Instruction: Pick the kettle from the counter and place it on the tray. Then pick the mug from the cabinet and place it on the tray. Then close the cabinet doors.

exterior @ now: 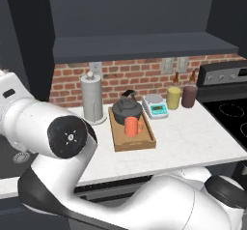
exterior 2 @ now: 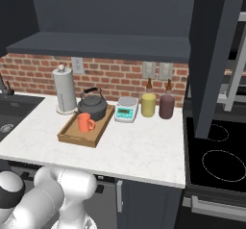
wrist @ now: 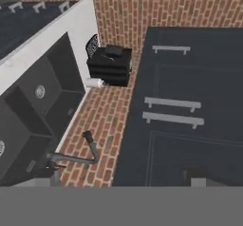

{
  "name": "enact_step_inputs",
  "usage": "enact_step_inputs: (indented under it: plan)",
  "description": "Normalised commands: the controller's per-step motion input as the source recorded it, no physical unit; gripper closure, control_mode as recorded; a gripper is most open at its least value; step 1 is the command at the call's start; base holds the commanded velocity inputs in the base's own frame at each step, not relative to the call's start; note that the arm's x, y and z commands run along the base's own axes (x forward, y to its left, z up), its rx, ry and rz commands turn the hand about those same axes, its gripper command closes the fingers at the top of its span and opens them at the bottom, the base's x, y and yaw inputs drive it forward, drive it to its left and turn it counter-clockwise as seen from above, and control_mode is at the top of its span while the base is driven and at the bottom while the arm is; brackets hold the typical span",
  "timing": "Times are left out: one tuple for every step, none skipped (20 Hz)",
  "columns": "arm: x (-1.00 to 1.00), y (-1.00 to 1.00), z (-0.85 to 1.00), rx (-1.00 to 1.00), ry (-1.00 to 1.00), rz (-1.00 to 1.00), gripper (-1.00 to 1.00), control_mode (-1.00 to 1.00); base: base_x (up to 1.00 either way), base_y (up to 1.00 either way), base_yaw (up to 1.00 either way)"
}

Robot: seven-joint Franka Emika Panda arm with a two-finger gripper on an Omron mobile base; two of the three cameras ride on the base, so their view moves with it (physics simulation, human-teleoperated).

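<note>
Kettle (exterior: 127, 109) and mug (exterior: 131, 126) already on tray (exterior: 144, 144), mid counter (exterior: 193, 137), mug just in front of kettle. By judgement only the cabinet doors (exterior 2: 211, 55) are left to do. Right door stands swung out, edge-on, above the stove side in right base view. Dark panel at far left of left base view is prob. the other door. Cabinet (exterior: 140, 48) open between them.

For a good close: put a flat finger side on the outer face of the door, near the free edge, not near the hinge. Push slow along the arc, w/o hooking the bar handle. Keep elbow clear of tray.

Fingers set wide, holding nothing. Hand view looks at navy panels w/ silver bar handles (wrist: 173, 104), beside sink (wrist: 42, 106) and faucet (wrist: 80, 156). Panels seem apart from the fingers, no contact. Cannot tell which panel is the open door.
</note>
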Motion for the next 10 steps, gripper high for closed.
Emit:
enact_step_inputs:
  plan:
    - [0.42,-0.26,0.0,0.0,0.0,-0.16,-1.0,-1.0,0.0,0.0,0.0]
    - [0.42,-0.34,0.0,0.0,0.0,-0.17,-1.0,-1.0,0.0,0.0,0.0]
    - [0.39,-0.42,0.0,0.0,0.0,-0.17,-1.0,-1.0,0.0,0.0,0.0]
    - [0.35,-0.49,0.0,-0.01,0.02,-0.19,-1.0,-1.0,0.0,0.0,0.0]
    - [0.33,-0.52,0.0,-0.01,0.02,-0.2,-1.0,-1.0,0.0,0.0,0.0]
    - [0.32,-0.57,0.0,-0.01,0.04,-0.22,-1.0,-1.0,0.0,0.0,0.0]
    - [0.3,-0.62,0.0,-0.01,0.04,-0.23,-1.0,-1.0,0.0,0.0,0.0]
    - [0.28,-0.66,0.0,-0.01,0.05,-0.22,-1.0,-1.0,0.0,0.0,0.0]
    - [0.27,-0.7,0.0,0.0,0.05,-0.22,-1.0,-1.0,0.0,0.0,0.0]
    - [0.26,-0.72,0.0,0.0,0.08,-0.22,-1.0,-1.0,0.0,0.0,0.0]
